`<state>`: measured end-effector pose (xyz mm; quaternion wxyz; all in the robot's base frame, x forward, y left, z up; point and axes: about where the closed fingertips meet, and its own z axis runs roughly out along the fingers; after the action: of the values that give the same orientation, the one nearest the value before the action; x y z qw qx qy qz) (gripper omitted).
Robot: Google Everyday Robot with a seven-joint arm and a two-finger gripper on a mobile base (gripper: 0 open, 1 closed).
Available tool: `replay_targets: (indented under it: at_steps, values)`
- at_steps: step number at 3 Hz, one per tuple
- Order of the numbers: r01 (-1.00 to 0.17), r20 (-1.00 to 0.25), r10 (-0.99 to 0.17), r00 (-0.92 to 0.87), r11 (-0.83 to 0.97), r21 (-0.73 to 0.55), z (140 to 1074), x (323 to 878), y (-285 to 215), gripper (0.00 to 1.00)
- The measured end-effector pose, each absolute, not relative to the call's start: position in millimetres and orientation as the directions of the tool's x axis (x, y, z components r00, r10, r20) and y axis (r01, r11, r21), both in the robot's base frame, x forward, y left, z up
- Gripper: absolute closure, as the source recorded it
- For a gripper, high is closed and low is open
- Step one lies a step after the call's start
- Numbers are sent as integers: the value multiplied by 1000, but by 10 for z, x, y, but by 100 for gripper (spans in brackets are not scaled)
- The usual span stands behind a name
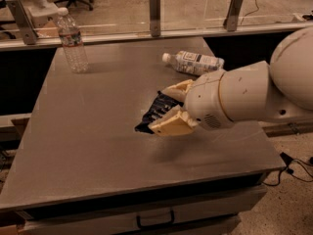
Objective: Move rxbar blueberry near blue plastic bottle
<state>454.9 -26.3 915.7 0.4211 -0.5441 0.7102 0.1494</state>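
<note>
The rxbar blueberry (153,113) sits just right of the frame's centre, a flat dark navy wrapper with faint lines of white text. It is tilted, with its lower-left end pointing down toward the grey table (93,136). A soft shadow on the tabletop beneath it suggests it hangs a little above the surface rather than resting on it.

By the look of it the bar is light and thin. The wrapper is smooth foil that could slide between hard pads, and the contents are firm enough to keep shape but would bend under a hard squeeze. Its two broad faces offer the best hold, taken toward the middle of its length so it does not droop or swing.

The gripper (158,109) has it by its edges instead. Its two cream fingers (172,124) are closed down onto the wrapper, one above and one below, pinching its right-hand part and leaving the left end free. The gap between them is only as wide as the bar. The bulky white arm (249,94) reaches in from the right edge.

The blue plastic bottle (195,62) lies on its side just above and to the right, near the gripper but apart from it, with its white cap pointing left. A clear ribbed water bottle (72,42) stands upright in the upper left, well apart.
</note>
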Motion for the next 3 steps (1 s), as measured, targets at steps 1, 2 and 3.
replay_targets:
  at_steps: [1, 2, 3]
  values:
    - [-899, -761, -647, -53, 363, -246, 9158, 4549, -264, 100]
    - [-866, -761, -647, -40, 402, -297, 9299, 4774, -624, 100]
    - [-823, -768, -639, -35, 454, -340, 9424, 5061, -1129, 100]
